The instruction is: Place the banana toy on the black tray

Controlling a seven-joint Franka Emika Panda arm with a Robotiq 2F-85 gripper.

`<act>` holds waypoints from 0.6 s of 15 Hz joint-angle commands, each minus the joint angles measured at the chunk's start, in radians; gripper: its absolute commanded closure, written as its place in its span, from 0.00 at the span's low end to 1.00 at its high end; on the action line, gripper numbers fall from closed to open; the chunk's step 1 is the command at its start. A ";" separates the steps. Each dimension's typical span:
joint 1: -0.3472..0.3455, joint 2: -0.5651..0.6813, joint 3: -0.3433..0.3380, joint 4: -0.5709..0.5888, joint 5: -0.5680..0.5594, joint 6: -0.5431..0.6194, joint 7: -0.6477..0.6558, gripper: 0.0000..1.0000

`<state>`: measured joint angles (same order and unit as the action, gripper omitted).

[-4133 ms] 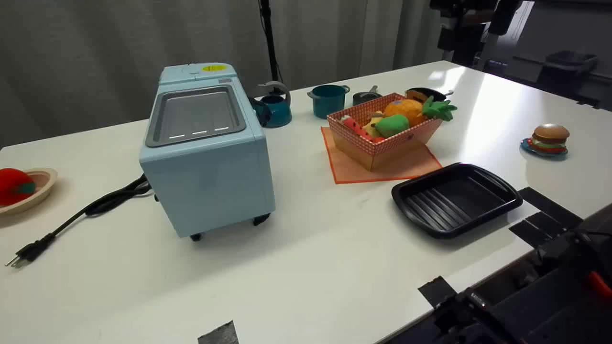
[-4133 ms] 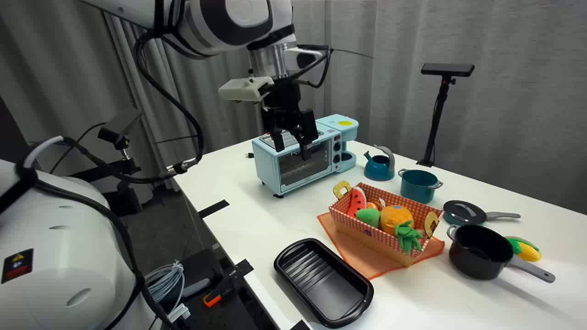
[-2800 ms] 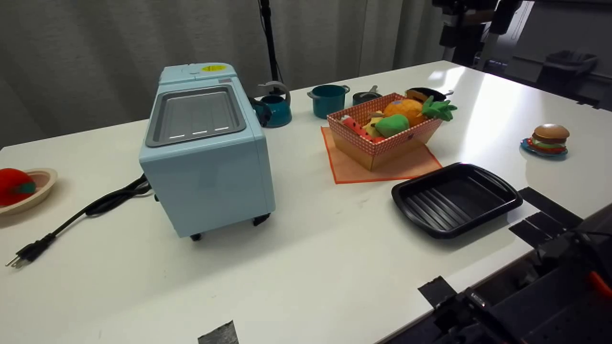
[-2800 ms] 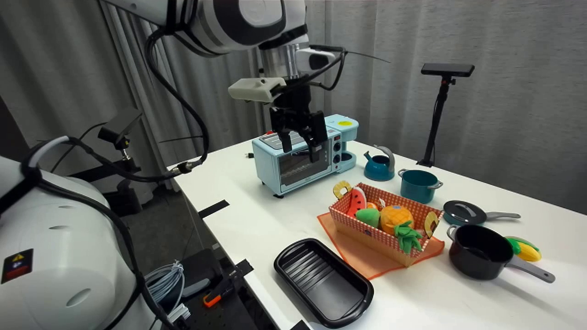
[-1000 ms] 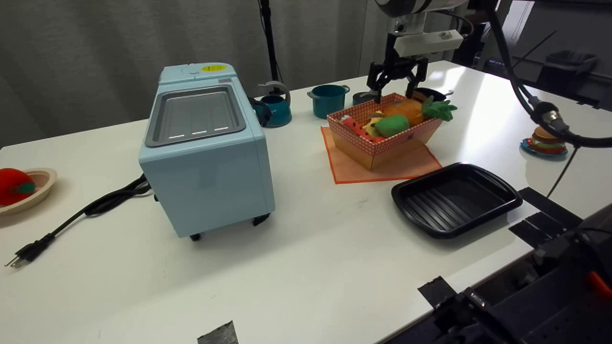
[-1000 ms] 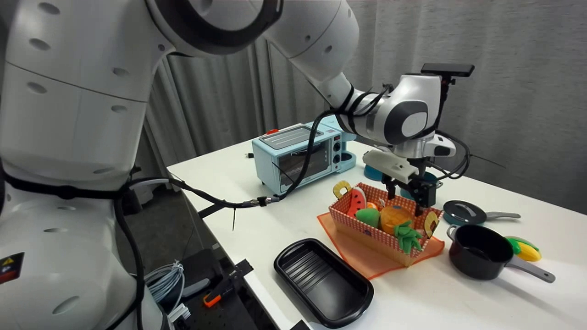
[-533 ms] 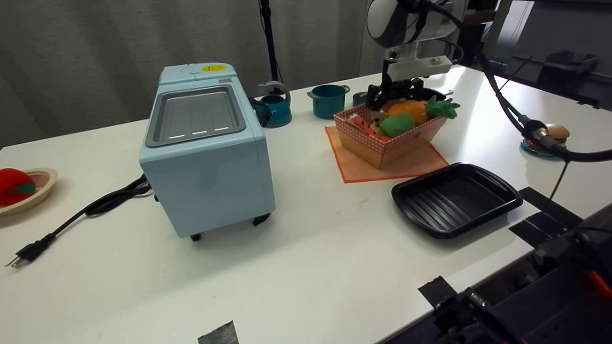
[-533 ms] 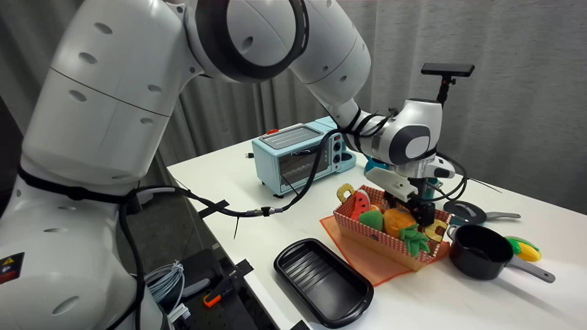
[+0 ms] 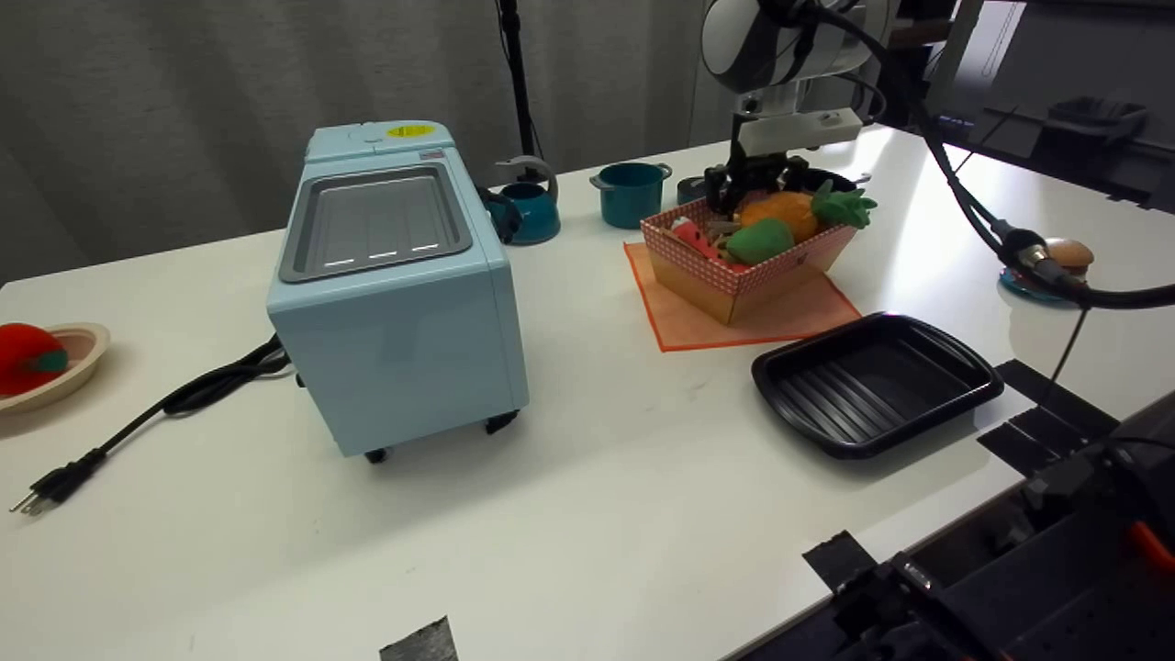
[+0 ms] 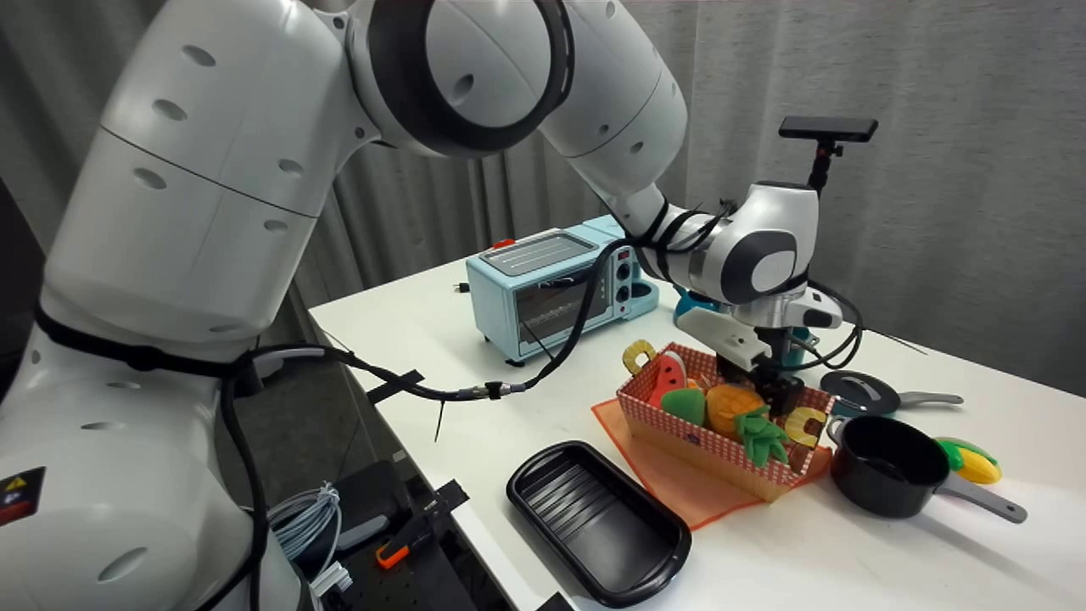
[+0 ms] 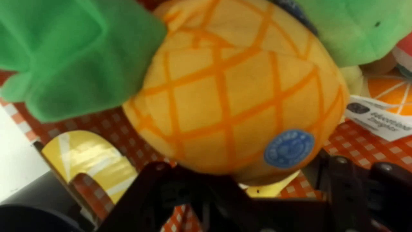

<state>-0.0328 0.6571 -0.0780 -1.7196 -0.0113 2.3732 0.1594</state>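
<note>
Gripper (image 9: 755, 191): reaches down into the basket (image 9: 693, 286), beside the pineapple toy (image 11: 231, 93); hidden at the tips, but well open; cannot tell whether closing.
Banana toy (image 11: 265, 190): lies in the basket, mostly covered; in the wrist view, shows just as a yellow edge with a dark speck, at the pineapple toy's edge, between the jaws.
Basket: stands on an orange cloth (image 9: 679, 321); besides banana and pineapple, holds a green pear-like toy (image 9: 760, 241), a red watermelon slice (image 10: 670, 379), an orange-coloured piece (image 11: 386, 91) and a white tag (image 11: 375, 117).
Black tray (image 10: 624, 552): sits on the white table (image 9: 587, 551), just beside the cloth in both exterior views; ridged at one end, smooth at the other.
Pale bowl (image 9: 84, 375): holds a red toy (image 9: 27, 358), at the border of an exterior view.
Black saucepan (image 10: 878, 502): stands near the basket in an exterior view; too dark inside to read.
Blue plate (image 9: 1017, 285): bears a toy burger (image 9: 1069, 251), partly behind a cable (image 9: 1129, 298).
</note>
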 commanded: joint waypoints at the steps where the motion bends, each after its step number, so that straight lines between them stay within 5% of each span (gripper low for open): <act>1: 0.009 -0.012 -0.006 0.007 0.009 -0.014 0.027 0.64; 5: 0.008 -0.027 -0.006 -0.005 0.012 -0.007 0.041 0.95; 9: 0.014 -0.054 -0.010 -0.032 0.006 -0.005 0.057 1.00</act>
<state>-0.0296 0.6397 -0.0778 -1.7203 -0.0113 2.3732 0.1959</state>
